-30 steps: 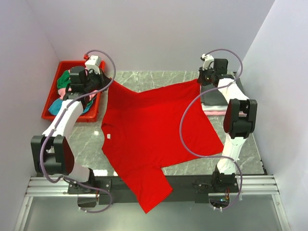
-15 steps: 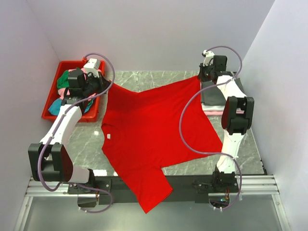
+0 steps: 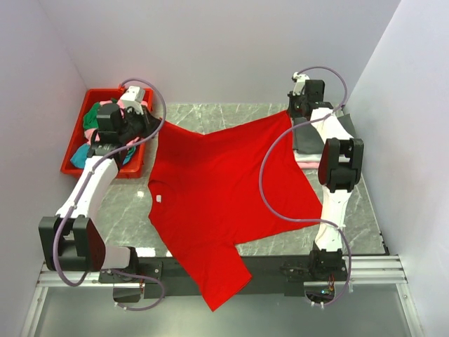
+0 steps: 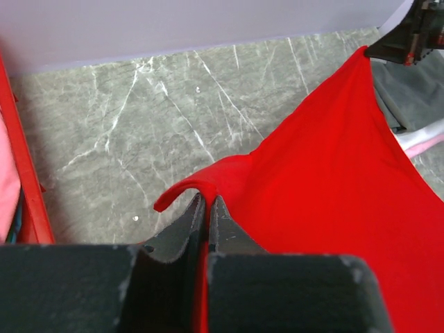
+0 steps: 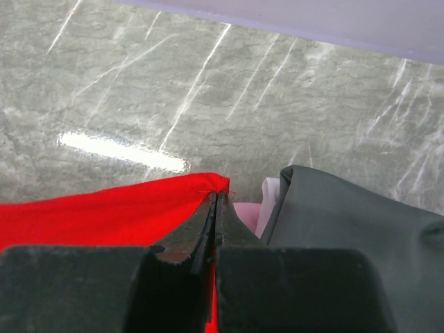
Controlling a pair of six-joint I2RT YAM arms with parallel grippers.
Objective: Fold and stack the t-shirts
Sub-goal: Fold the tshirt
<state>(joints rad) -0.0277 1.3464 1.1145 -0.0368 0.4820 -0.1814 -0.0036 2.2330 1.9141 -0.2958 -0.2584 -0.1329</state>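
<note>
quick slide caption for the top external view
Left gripper and right gripper each pinch a far corner of the red t-shirt spread on the marble table beside the red bin

Both arms share one build: the left arm (image 3: 95, 184) and the right arm (image 3: 332, 210) have smooth white link shells joined by boxy matte black joint housings (image 3: 341, 163). A lavender-grey cable (image 3: 323, 69) trails along each in loose loops, from the black base (image 3: 326, 265) at the near edge out to the wrist. The left wrist carries a small white camera block (image 3: 135, 93). The left gripper (image 4: 207, 201) and the right gripper (image 5: 215, 198) are matte black, each with two thick, square-shouldered fingers (image 4: 177, 236) that taper to thin wedge tips, their edges flecked with pale scuffs
</note>
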